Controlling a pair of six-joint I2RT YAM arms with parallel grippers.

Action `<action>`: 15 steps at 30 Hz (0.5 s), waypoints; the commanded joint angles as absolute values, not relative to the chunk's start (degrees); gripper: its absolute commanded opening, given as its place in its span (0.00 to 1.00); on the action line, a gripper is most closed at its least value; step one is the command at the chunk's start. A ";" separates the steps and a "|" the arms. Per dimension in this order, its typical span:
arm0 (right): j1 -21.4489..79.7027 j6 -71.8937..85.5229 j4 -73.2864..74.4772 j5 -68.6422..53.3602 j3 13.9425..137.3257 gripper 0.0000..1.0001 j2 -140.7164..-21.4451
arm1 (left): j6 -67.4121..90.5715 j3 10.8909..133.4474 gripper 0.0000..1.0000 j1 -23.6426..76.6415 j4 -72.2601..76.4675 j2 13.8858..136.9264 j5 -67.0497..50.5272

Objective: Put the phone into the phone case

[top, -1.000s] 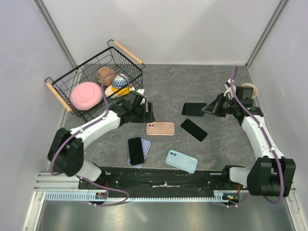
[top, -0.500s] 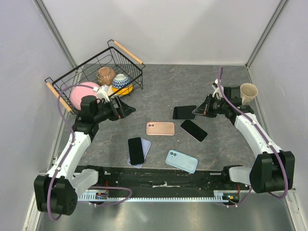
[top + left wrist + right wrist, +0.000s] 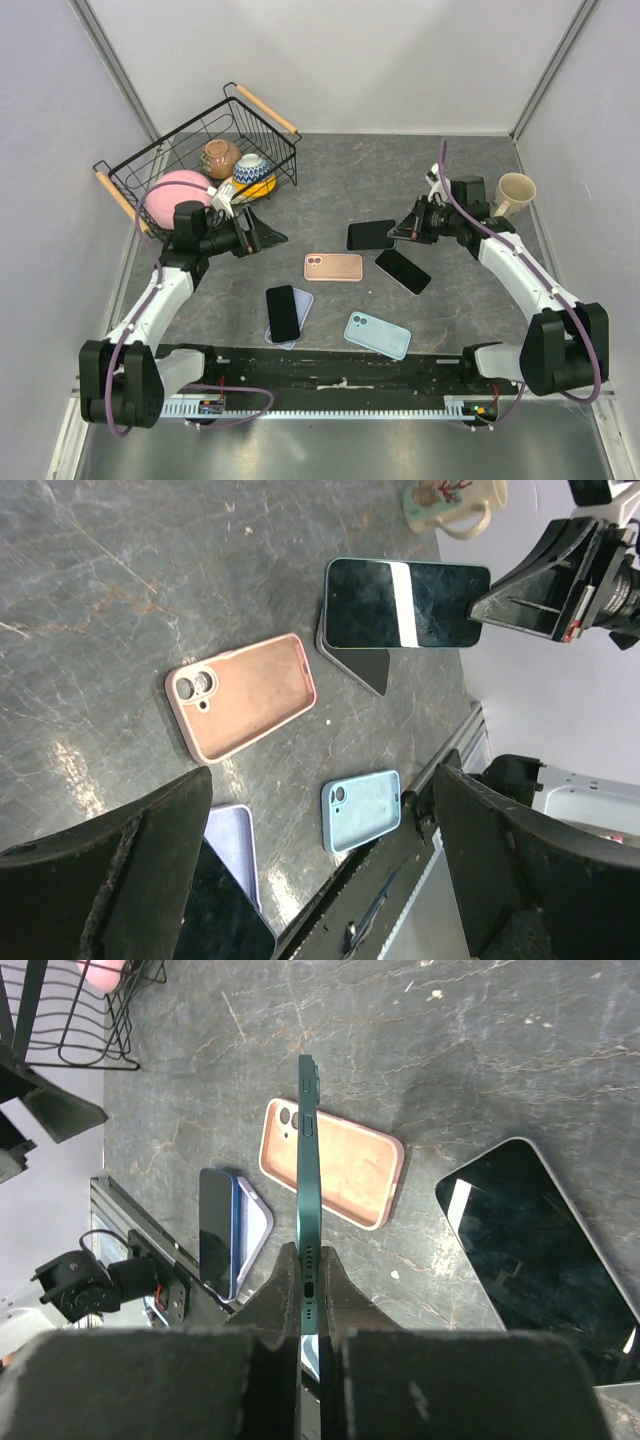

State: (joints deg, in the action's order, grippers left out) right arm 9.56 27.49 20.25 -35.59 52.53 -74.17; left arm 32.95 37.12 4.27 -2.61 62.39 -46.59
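Currently grasps phone (image 3: 370,234) by one end in right end effector (image 3: 408,231), raised off counter (image 3: 400,170) for alignment with pink case (image 3: 333,267); holds left end effector (image 3: 265,238) released, aside.

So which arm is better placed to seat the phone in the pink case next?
Right. The right gripper is shut on the phone, holding it off the table close to the pink case. The left gripper is open, empty, by the basket.
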 commanded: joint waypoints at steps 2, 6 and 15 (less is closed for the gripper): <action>12.56 28.56 15.21 -38.06 55.02 0.00 -75.14 | 34.62 39.37 0.97 7.11 0.78 66.00 -49.48; 14.32 28.83 13.54 -38.76 54.06 0.00 -75.94 | 34.72 40.86 0.96 10.54 1.49 68.02 -46.77; 18.98 29.71 10.55 -39.99 53.26 0.00 -80.24 | 35.86 46.49 0.93 20.56 4.39 74.70 -41.84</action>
State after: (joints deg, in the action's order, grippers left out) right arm 17.17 28.71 15.53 -37.43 52.53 -78.91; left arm 33.93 42.46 18.02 0.51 72.82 -43.90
